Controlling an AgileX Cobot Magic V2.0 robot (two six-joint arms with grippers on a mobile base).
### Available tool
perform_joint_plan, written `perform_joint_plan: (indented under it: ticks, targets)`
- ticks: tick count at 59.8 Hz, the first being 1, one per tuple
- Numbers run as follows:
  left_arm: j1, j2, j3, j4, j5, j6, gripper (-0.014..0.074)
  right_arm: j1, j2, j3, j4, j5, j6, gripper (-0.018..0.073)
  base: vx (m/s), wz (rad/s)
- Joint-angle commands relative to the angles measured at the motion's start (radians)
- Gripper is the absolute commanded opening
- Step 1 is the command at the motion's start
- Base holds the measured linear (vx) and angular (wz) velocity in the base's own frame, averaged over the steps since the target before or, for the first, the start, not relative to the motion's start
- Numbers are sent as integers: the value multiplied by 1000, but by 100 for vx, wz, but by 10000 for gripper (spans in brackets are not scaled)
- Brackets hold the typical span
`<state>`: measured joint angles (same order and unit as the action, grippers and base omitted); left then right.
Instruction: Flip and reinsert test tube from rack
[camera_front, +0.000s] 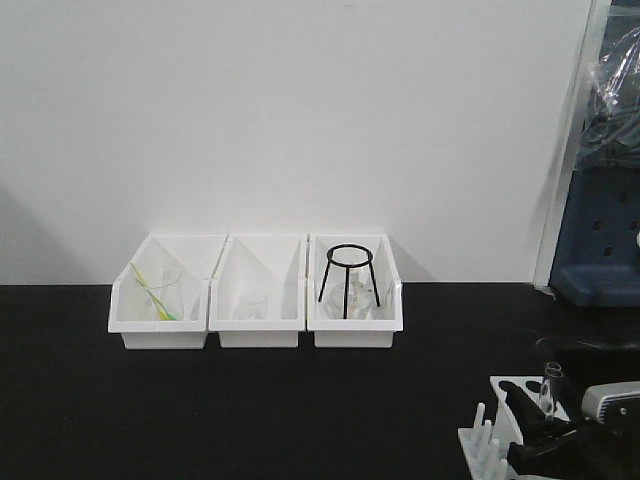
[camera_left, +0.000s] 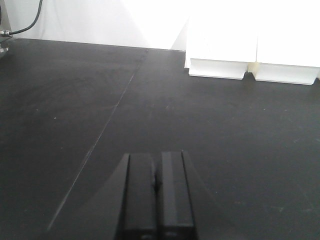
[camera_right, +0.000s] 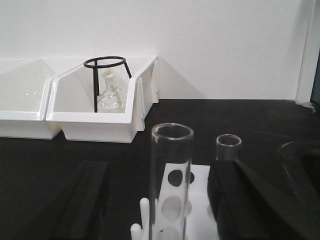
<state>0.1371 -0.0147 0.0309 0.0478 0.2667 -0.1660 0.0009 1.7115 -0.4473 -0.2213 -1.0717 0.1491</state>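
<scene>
A clear glass test tube (camera_right: 171, 175) stands upright, open end up, in the white rack (camera_right: 198, 192) with round holes and pegs on its left side. My right gripper (camera_right: 159, 172) is open; its black fingers (camera_right: 85, 200) stand either side of this tube, with a gap on each side. A second tube (camera_right: 228, 147) shows just behind the right finger. In the front view the rack (camera_front: 478, 440), a tube (camera_front: 550, 385) and the right gripper (camera_front: 540, 430) sit at the bottom right. My left gripper (camera_left: 156, 187) is shut and empty over the black table.
Three white bins stand in a row along the back wall: one with a beaker and a yellow-green item (camera_front: 160, 292), one with a small beaker (camera_front: 260, 295), and one with a black tripod stand and a flask (camera_front: 352, 285). Blue equipment (camera_front: 600, 240) stands at the far right.
</scene>
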Motion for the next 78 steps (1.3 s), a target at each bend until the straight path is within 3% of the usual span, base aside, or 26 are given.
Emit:
perform_joint_plan:
  ticks: [1, 9, 21, 41, 61, 67, 71, 78]
  targets:
    - [2, -3, 2, -4, -80, 0, -6, 1, -15, -39, -8, -90, -3, 441, 0, 0]
    - [2, -3, 2, -4, -80, 0, -6, 1, -13, -38, -4, -92, -3, 308, 0, 0]
    - [2, -3, 2, -4, -80, 0, -6, 1, -13, -38, -9, -90, -3, -15, 0, 0]
    - [2, -3, 2, -4, -80, 0, -6, 0, -149, -45, -8, -60, -2, -13, 0, 0]
    - [2, -3, 2, -4, -80, 0, -6, 0, -463, -252, -61, 406, 5, -12, 0, 0]
    - [2, -3, 2, -4, -80, 0, -6, 0, -516, -306, -176, 493, -112, -11, 0, 0]
    - [2, -3, 2, -4, -80, 0, -6, 0, -541, -341, -320, 570, -278, -11, 0, 0]
    - [2, -3, 2, -4, -80, 0, -6, 0, -573, -362, -660, 692, -575, -8, 0, 0]
